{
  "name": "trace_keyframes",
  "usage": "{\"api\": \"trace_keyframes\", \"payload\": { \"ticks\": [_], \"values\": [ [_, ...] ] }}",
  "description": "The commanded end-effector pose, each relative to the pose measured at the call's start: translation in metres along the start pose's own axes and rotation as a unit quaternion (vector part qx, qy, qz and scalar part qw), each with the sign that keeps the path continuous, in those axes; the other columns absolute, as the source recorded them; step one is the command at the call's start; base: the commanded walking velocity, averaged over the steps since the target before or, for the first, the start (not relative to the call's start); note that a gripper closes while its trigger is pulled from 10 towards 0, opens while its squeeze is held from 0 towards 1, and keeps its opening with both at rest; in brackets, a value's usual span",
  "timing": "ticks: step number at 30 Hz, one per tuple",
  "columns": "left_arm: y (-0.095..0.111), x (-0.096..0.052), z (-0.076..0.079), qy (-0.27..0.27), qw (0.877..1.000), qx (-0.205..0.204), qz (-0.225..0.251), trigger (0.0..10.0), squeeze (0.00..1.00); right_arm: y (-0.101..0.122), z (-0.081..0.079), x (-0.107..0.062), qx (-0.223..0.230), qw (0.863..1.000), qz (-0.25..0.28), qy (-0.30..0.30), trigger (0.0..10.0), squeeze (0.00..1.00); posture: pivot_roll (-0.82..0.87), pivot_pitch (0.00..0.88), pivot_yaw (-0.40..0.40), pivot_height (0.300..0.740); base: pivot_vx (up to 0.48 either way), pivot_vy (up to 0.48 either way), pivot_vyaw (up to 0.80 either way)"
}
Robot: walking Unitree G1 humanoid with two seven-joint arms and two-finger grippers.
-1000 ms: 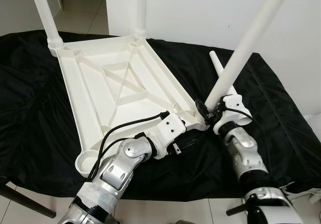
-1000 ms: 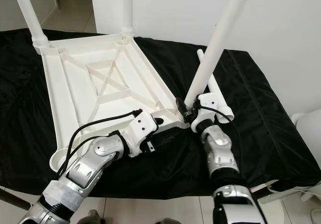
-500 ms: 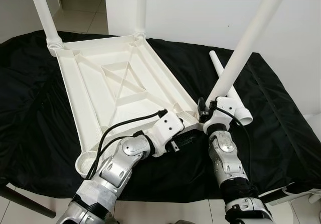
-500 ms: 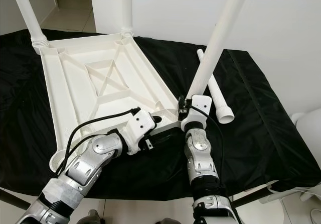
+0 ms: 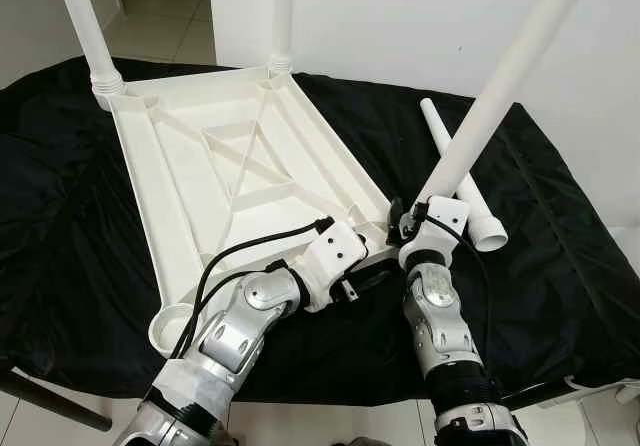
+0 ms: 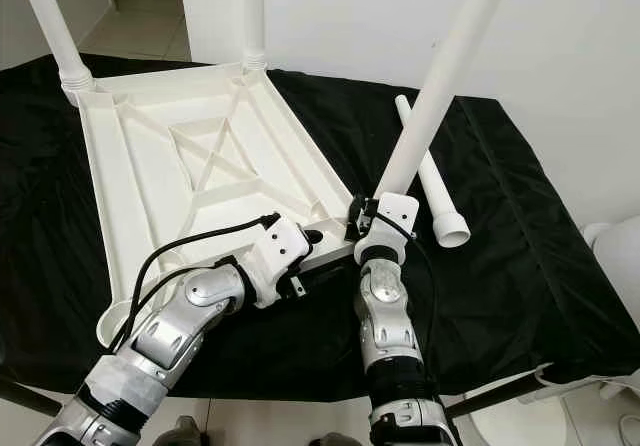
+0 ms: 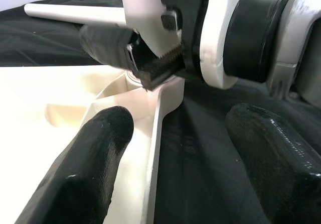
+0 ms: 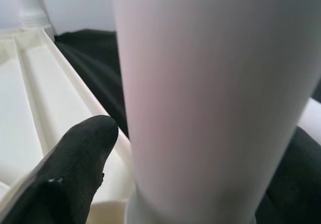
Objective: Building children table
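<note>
Before me stands a surface covered by a wrinkled black cloth (image 5: 560, 266). On the cloth, from centre toward 10 o'clock, the white tabletop (image 5: 215, 181) lies upside down, ribbed underside up. At 2 o'clock a loose white leg (image 5: 458, 178) lies flat on the cloth, well apart from the tabletop's edge.
</note>
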State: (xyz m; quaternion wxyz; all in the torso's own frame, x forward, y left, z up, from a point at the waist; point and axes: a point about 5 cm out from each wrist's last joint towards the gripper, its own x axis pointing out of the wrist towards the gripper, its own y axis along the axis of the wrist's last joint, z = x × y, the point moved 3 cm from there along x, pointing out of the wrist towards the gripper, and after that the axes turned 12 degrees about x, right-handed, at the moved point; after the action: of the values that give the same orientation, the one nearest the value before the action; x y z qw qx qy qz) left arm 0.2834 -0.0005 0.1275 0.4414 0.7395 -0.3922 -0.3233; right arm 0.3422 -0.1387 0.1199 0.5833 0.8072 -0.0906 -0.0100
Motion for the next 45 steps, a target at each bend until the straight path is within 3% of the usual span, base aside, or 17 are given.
{"api": "trace_keyframes", "payload": {
  "ticks": [1,4,5,11,14,18,21,22,25,26,28,29,30,31,45],
  "values": [
    [0.0,0.002,0.001,-0.004,1.0,0.008,0.0,10.0,0.0,-0.001,0.002,-0.002,-0.003,1.0,-0.005,0.002,10.0,1.0,0.07,0.0,-0.107,0.74,0.0,0.0,0.0],
    [0.0,0.002,0.002,-0.004,1.0,0.008,0.001,10.0,0.0,0.002,0.004,-0.002,-0.004,1.0,-0.006,0.015,10.0,1.0,0.07,0.0,-0.107,0.74,0.0,0.0,0.0],
    [0.001,0.002,0.002,-0.004,1.0,0.008,0.001,10.0,0.0,0.004,0.005,-0.001,-0.003,0.999,-0.008,0.039,10.0,0.0,0.08,0.0,-0.107,0.74,0.0,0.0,0.0],
    [0.001,0.003,0.001,-0.006,1.0,0.013,0.003,10.0,0.0,0.018,0.015,0.01,-0.018,0.986,-0.03,0.161,10.0,0.0,0.07,0.0,-0.098,0.74,0.0,0.0,0.0],
    [0.002,0.003,0.0,-0.008,1.0,0.014,0.003,10.0,0.0,0.019,0.016,0.012,-0.025,0.98,-0.044,0.194,10.0,0.0,0.07,0.0,-0.095,0.74,0.0,0.0,0.0],
    [0.002,0.004,-0.002,-0.009,1.0,0.019,0.003,10.0,0.0,0.014,0.013,0.014,-0.058,0.955,-0.087,0.277,10.0,0.0,0.07,0.0,-0.091,0.74,0.0,0.0,0.0],
    [0.002,0.005,-0.003,-0.008,1.0,0.02,0.004,10.0,0.0,0.013,0.011,0.014,-0.06,0.95,-0.095,0.291,10.0,0.0,0.07,0.0,-0.09,0.74,0.0,0.0,0.0],
    [0.003,0.005,-0.005,-0.005,1.0,0.022,0.005,10.0,0.0,0.01,0.01,0.013,-0.065,0.941,-0.112,0.314,10.0,0.0,0.08,0.0,-0.09,0.74,0.0,0.0,0.0],
    [0.004,0.005,-0.008,-0.001,1.0,0.026,0.005,10.0,0.0,0.004,0.011,0.013,-0.072,0.929,-0.134,0.336,9.8,0.0,0.08,0.0,-0.09,0.74,0.0,0.0,0.0],
    [0.004,0.005,-0.008,0.0,1.0,0.026,0.005,10.0,0.0,0.002,0.012,0.013,-0.072,0.927,-0.141,0.34,8.4,0.0,0.08,0.0,-0.091,0.74,0.0,0.0,0.0],
    [0.004,0.005,-0.009,0.0,1.0,0.027,0.005,10.0,0.0,0.0,0.013,0.014,-0.071,0.925,-0.148,0.343,8.4,0.0,0.08,0.0,-0.093,0.74,0.0,0.0,0.0],
    [0.005,0.005,-0.009,0.002,1.0,0.028,0.005,10.0,0.0,-0.002,0.015,0.013,-0.068,0.925,-0.153,0.341,1.9,0.0,0.09,0.0,-0.096,0.74,0.0,0.0,0.0],
    [0.005,0.005,-0.01,0.002,1.0,0.028,0.006,10.0,0.0,-0.003,0.017,0.013,-0.066,0.924,-0.157,0.341,1.9,0.0,0.09,0.0,-0.096,0.74,0.0,0.0,0.0],
    [0.005,0.006,-0.01,0.003,1.0,0.028,0.006,10.0,0.0,-0.004,0.018,0.013,-0.065,0.924,-0.16,0.341,0.0,0.0,0.09,0.0,-0.096,0.74,0.0,0.0,0.0],
    [0.005,0.006,-0.009,0.001,1.0,0.028,0.009,10.0,0.0,-0.018,0.032,0.005,-0.053,0.934,-0.169,0.309,0.0,0.0,0.07,0.0,-0.088,0.74,0.0,0.0,0.0]
  ]
}}
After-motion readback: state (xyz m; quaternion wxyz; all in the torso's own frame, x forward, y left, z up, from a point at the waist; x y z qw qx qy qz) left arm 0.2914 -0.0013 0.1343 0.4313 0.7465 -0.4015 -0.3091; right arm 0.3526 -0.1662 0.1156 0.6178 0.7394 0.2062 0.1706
